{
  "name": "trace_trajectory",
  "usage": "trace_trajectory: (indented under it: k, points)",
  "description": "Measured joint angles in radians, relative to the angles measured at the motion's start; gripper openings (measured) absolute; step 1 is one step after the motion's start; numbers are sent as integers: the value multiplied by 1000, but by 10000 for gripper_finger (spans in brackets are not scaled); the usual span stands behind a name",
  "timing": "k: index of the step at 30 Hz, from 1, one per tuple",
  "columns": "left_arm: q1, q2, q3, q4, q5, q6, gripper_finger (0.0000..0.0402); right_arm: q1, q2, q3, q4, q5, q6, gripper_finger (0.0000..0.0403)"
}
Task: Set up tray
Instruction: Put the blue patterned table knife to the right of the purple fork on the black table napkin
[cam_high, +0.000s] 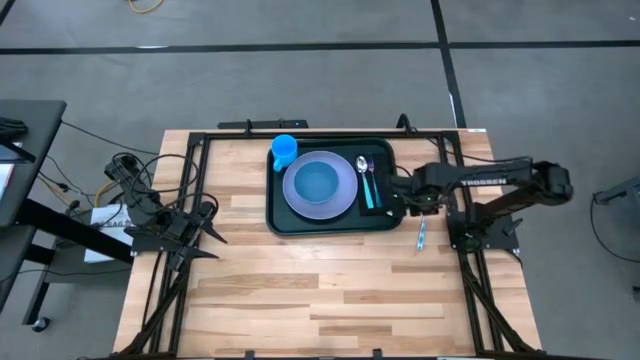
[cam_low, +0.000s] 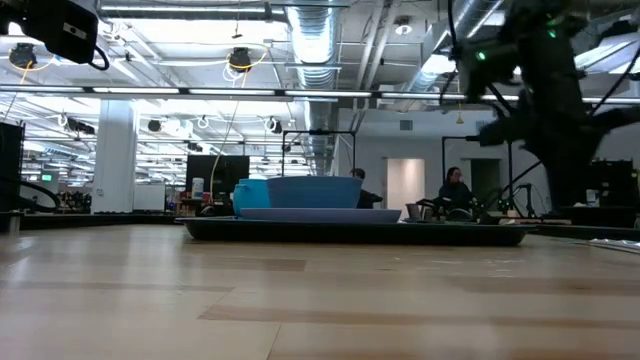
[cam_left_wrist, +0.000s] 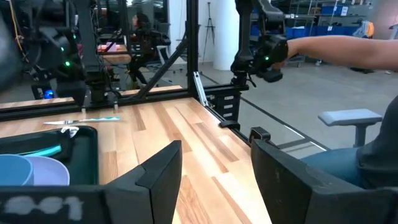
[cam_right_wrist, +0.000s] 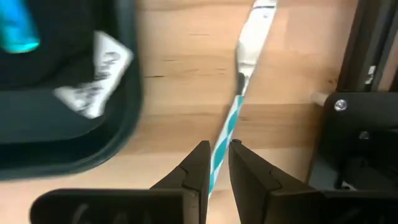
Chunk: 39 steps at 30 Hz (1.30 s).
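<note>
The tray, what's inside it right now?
The tray holds a blue cup, a lavender plate carrying a blue bowl, a spoon and a fork. Anything beneath the plate is covered.

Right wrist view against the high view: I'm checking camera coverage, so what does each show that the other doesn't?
Only the right wrist view shows the right claw nearly closed above the teal-striped handle of the knife, plus a white label inside the tray. Only the high view shows the lavender plate, blue cup, spoon, fork and the parked left claw. Both show knife, tray and table.
</note>
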Motion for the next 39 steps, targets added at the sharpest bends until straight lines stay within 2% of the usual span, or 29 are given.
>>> trace_trajectory:
  k: [6, 12, 19, 33, 39]
  points:
    - [0, 0, 0, 0, 0, 0, 180, -2, -49, -130, 55, 0, 28, 52]
    - [0, 0, 0, 0, -1, 0, 180, -2, -93, -161, 80, 1, 44, 52]
    - [0, 0, 0, 0, 0, 0, 180, -2, -89, -194, 103, 5, 25, 54]
    - [0, 0, 0, 0, -1, 0, 180, -71, -86, -207, 146, 3, -15, 121]
    - [0, 0, 0, -1, -1, -3, 180, -110, -86, -219, 183, -1, -28, 136]
